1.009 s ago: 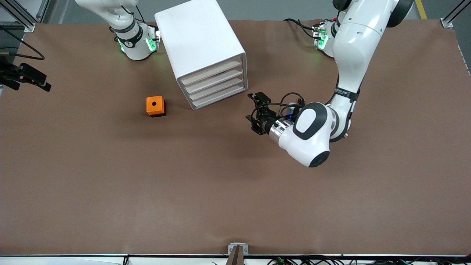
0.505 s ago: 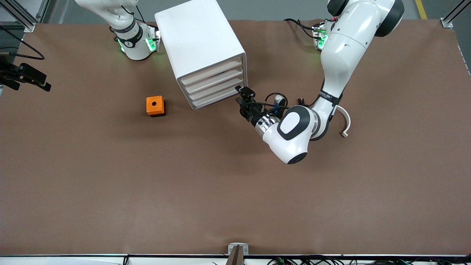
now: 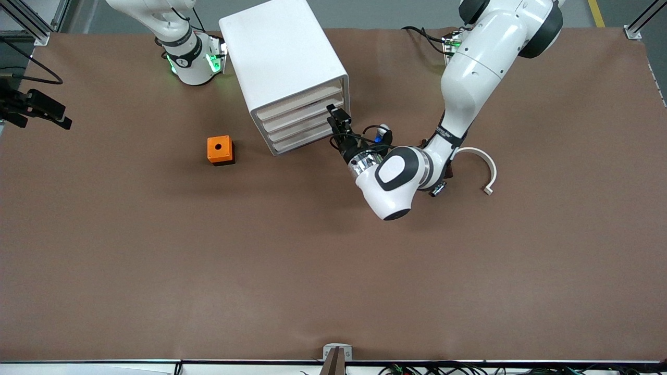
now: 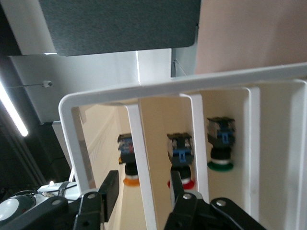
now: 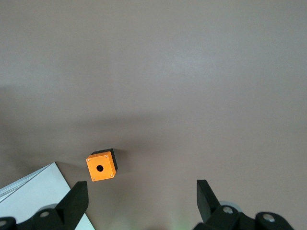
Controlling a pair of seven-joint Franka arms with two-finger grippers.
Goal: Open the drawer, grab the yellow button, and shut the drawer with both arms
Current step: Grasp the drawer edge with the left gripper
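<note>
White drawer (image 3: 305, 121) fronts are running 8-to-2 o'clock across the front view, so by my reading you are pulling toward 5 o'clock. The left gripper (image 3: 336, 119) is sitting at the 2 o'clock end of the cabinet (image 3: 281, 52) face, fingers spread. In the left wrist view its fingers (image 4: 109, 190) are straddling one thin white front edge without closing on it. The left arm is the nearer one by far. The right gripper (image 5: 143, 201) is waiting spread open, high over the table (image 3: 156, 260), looking down on the orange cube (image 3: 220, 149), which is lying at 9 o'clock of the cabinet.

The button (image 4: 127, 162) is lying inside a drawer slot just past the left fingers: orange cap, black body, blue rear. Red- and green-capped ones are sitting in the neighbouring slots, so you are risking the wrong drawer.
</note>
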